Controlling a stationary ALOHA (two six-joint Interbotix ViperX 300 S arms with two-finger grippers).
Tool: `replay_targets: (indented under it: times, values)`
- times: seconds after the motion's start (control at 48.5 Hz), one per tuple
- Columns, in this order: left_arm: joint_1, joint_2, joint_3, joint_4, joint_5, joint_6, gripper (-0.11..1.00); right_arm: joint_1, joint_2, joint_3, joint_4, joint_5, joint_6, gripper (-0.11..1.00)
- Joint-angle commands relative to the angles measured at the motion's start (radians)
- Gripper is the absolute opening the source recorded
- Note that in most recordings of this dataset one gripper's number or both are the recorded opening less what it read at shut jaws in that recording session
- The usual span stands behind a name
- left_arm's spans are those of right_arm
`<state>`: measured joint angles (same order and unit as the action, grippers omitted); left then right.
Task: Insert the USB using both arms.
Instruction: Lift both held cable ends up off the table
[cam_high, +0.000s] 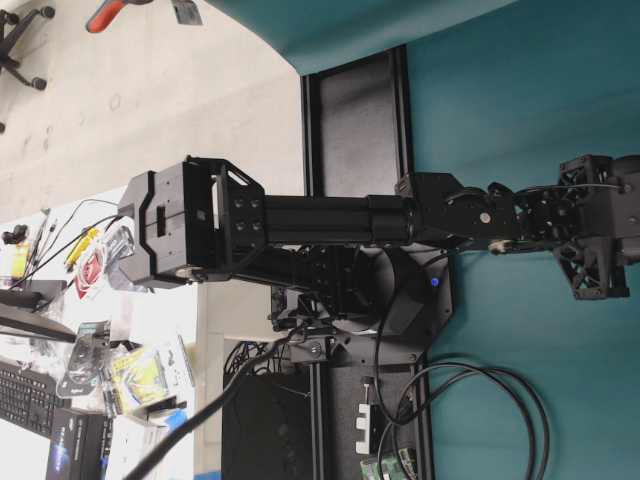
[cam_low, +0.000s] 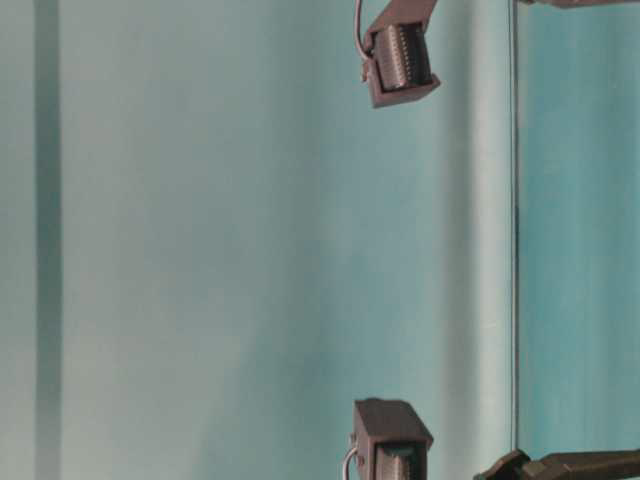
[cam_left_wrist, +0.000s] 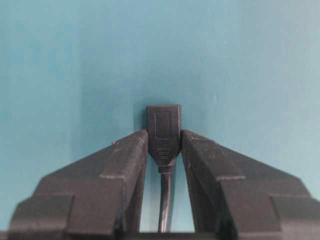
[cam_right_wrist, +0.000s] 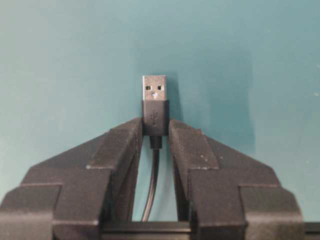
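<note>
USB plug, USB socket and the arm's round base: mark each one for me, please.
USB plug (cam_right_wrist: 154, 86), right wrist view, on its metal shell.
USB socket (cam_left_wrist: 163, 122), left wrist view, on its black housing.
Arm base (cam_high: 400, 300), overhead view, on the round black plate.

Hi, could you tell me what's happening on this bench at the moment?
A two-arm robot is getting ready to plug a USB cable together. The left end effector is clamped on the black USB socket, its open end pointing away from the camera. The right end effector grips the USB plug by its black housing, metal tip sticking out ahead. Both pieces hang over the teal surface, cables trailing back between the fingers. The two halves are not yet joined.
</note>
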<state>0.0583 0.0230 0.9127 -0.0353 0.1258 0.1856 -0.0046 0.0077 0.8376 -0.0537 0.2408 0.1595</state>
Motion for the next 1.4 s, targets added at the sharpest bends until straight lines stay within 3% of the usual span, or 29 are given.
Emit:
replay_targets:
  times: [0.0, 0.124, 0.433, 0.598, 0.784, 1.031, 1.217, 1.382]
  values:
    - [-0.040, -0.014, -0.020, -0.003, 0.051, -0.011, 0.27, 0.000, -0.046, -0.018, -0.017, 0.011, -0.002, 0.21]
    - [-0.049, -0.028, -0.032, -0.003, 0.054, 0.000, 0.27, 0.000, -0.074, -0.017, -0.037, 0.040, 0.000, 0.21]
    - [-0.063, -0.060, -0.046, -0.008, 0.075, -0.061, 0.23, 0.000, -0.164, -0.011, -0.087, 0.092, 0.000, 0.21]
    - [-0.046, -0.107, -0.057, -0.011, 0.114, -0.150, 0.23, 0.000, -0.215, -0.015, -0.149, 0.129, 0.002, 0.21]
    - [0.009, -0.183, -0.107, -0.044, 0.193, -0.357, 0.23, 0.006, -0.268, -0.020, -0.222, 0.186, 0.005, 0.21]
    - [0.020, -0.261, -0.173, -0.046, 0.322, -0.367, 0.23, 0.035, -0.330, -0.020, -0.318, 0.258, 0.011, 0.21]
    - [0.035, -0.298, -0.250, -0.078, 0.416, -0.362, 0.23, 0.061, -0.376, -0.034, -0.443, 0.325, 0.077, 0.21]
    - [0.074, -0.345, -0.290, -0.213, 0.433, -0.305, 0.23, 0.104, -0.410, -0.051, -0.638, 0.420, 0.212, 0.21]
